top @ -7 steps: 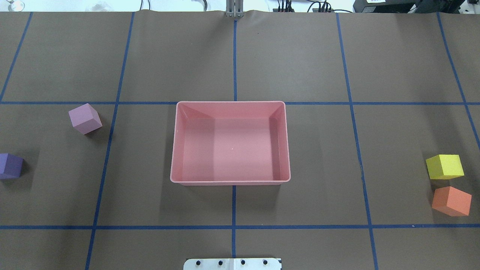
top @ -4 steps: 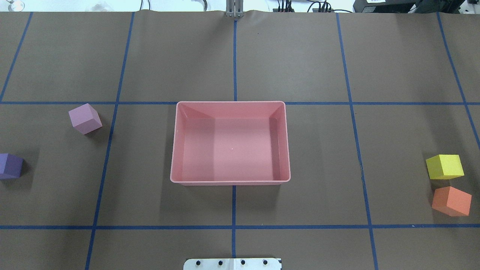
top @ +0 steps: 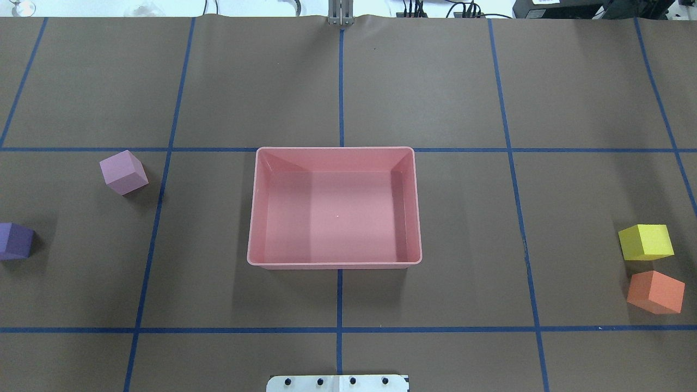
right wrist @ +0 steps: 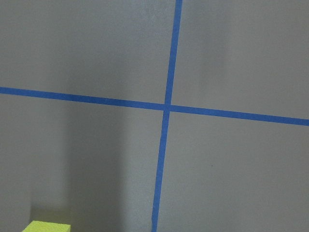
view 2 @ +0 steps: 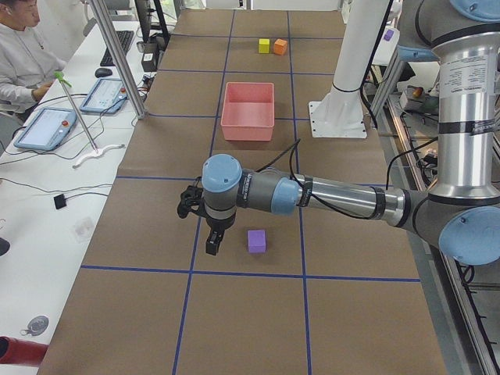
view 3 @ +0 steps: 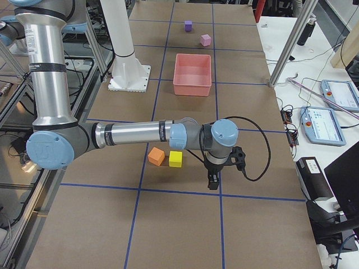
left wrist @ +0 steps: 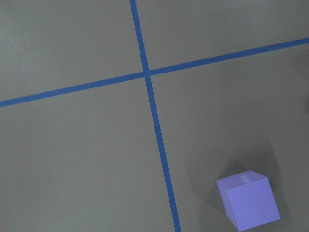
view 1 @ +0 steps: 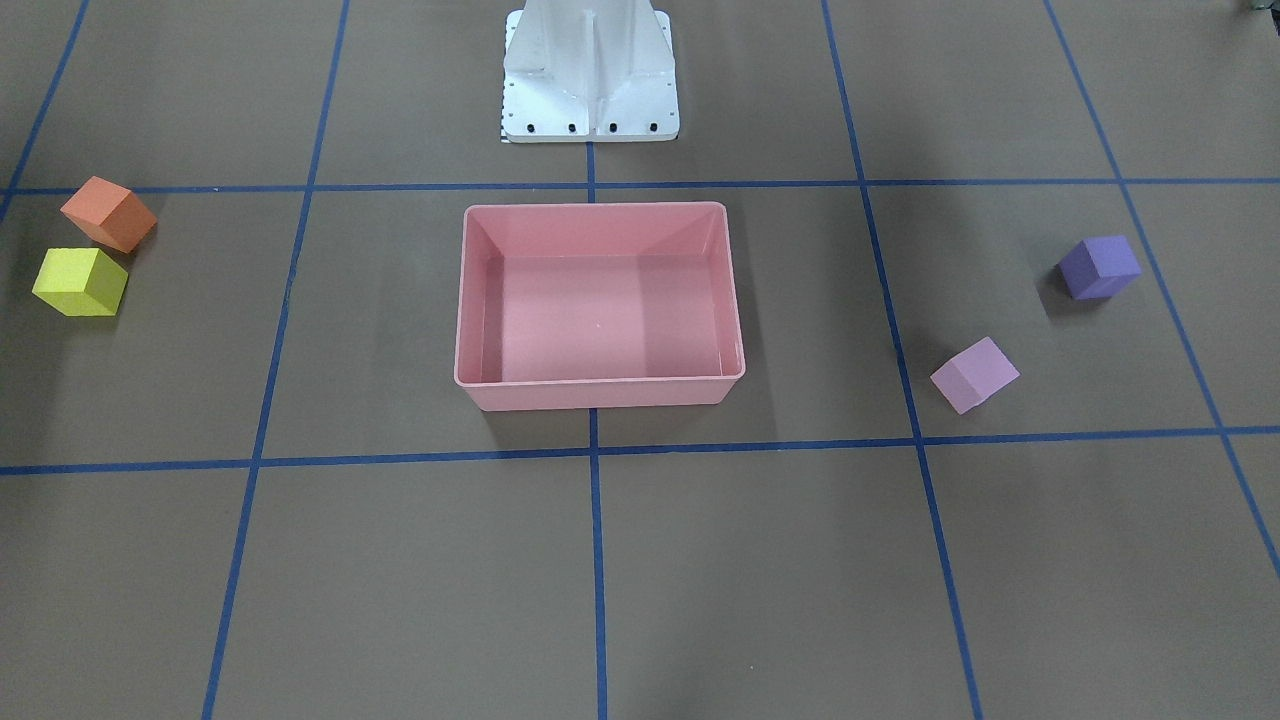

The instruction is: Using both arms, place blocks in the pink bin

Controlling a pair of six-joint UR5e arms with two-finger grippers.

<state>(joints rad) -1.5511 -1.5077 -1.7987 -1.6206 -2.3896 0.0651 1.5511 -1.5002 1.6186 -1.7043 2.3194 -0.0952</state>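
Brown gridded table (top: 435, 81); pink bin (top: 333, 265) central. Left gripper (view 2: 211, 247) hangs beside purple cube (view 2: 256, 241), right gripper (view 3: 212, 181) near yellow cube (view 3: 175, 159); whether either is spread or pressed together cannot be told.

Pretty sure I'm standing in a robotics lab. Two grey arms (view 2: 336, 199) with light-blue joint caps are stretching over a tabletop (top: 435, 81) that's wearing brown paper and a blue tape grid (top: 341, 98). Touchscreen pendants (view 2: 43, 129) and loose cables (view 2: 47, 190) are lying on a white side bench (view 2: 47, 234), and a person (view 2: 19, 55) is sitting at it.
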